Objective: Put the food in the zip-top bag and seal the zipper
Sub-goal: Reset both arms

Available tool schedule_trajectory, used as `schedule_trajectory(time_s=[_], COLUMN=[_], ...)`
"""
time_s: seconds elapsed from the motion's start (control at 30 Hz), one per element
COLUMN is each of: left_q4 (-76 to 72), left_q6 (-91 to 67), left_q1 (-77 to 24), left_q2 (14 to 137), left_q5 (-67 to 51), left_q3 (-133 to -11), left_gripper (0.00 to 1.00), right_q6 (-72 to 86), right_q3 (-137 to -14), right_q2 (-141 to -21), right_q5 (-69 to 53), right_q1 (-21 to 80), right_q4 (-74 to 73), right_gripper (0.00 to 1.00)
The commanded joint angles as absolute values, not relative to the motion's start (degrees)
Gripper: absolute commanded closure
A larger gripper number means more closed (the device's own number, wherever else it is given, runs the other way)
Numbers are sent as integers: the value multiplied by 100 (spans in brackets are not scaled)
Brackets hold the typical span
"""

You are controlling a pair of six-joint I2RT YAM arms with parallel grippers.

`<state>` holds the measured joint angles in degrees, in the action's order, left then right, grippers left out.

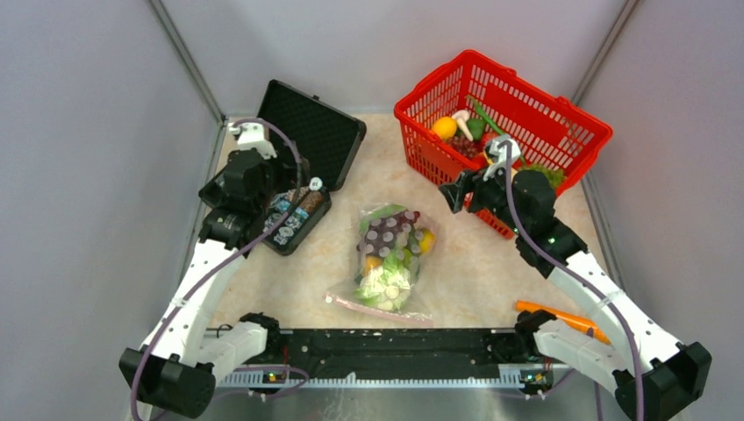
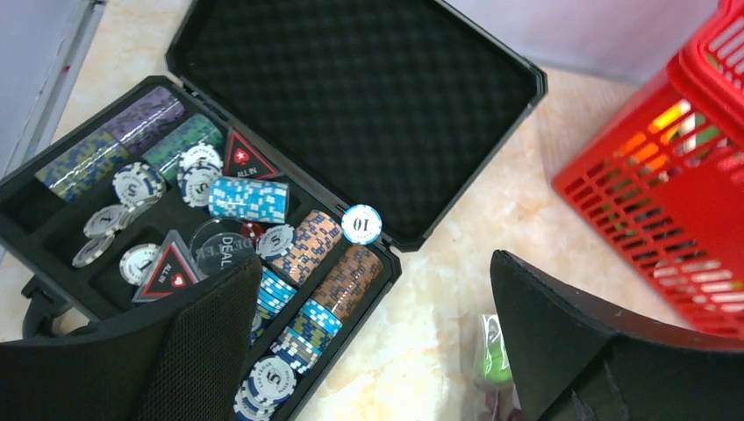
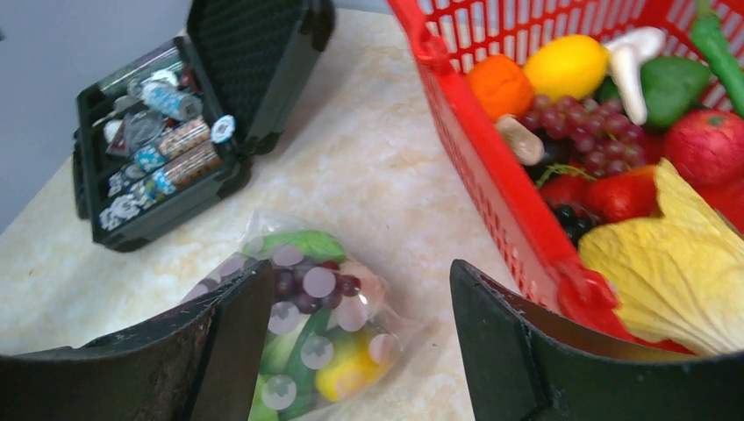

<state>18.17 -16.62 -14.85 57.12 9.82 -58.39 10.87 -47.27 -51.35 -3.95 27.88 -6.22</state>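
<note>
- Nearest, to the right of the zip-top bag [image 1: 392,259], an orange object [image 1: 561,317] lies on the table [image 1: 474,263]. The right arm covers its near end, and what it is cannot be made out.
- The zipper [image 1: 377,310] runs along the bag's near edge. Whether it is pressed closed is too small to tell.
- The bag lies flat and holds food [image 1: 390,239]: purple grapes, green pieces, a yellow citrus and white-green leaves. The right wrist view cuts off its near part.
- Left of the bag, the left gripper [image 2: 368,281] hangs over the black case [image 1: 307,132], jaws spread wide with nothing between them.
- The open case holds rows of poker chips [image 2: 250,200], and that gripper hides its left part.
- Right of and beyond the bag, the right gripper [image 3: 360,272] is spread and empty beside the red basket [image 1: 535,110].
- The basket holds toy produce [image 3: 570,66], which the arm partly hides from above.
</note>
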Motion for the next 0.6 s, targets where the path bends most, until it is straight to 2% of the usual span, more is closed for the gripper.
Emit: schedule_trajectory(time_s=[0.0, 0.07, 0.17, 0.23, 0.37, 0.57], left_q4=[1780, 1793, 1888, 1691, 1640, 1860], left_q6=[-2190, -2265, -2509, -2476, -2525, -2197], left_q1=[-1259, -1257, -1257, -1257, -1268, -1266], left_q2=[5545, 5556, 5455, 5322, 5048, 4945], left_q5=[1000, 1180, 1566, 1652, 1943, 3127], left_q3=[-5860, -5896, -5949, -5891, -5842, -5977], left_gripper=[1, 1, 1, 1, 1, 1], right_q6=[1852, 1909, 1800, 1768, 1693, 1926], right_q3=[-5452, -5786, -5733, -5616, -5648, -5269], right_q2=[-4953, -4863, -4595, -4494, -4606, -4213], right_q5=[-127, -145, 211, 661, 1357, 1127], right_q1=[2404, 2358, 2361, 2358, 2358, 2356], right_q4=[-1111, -1374, -1178, -1181, -1456, -1175], right_gripper=[27, 26, 19, 9, 7, 6])
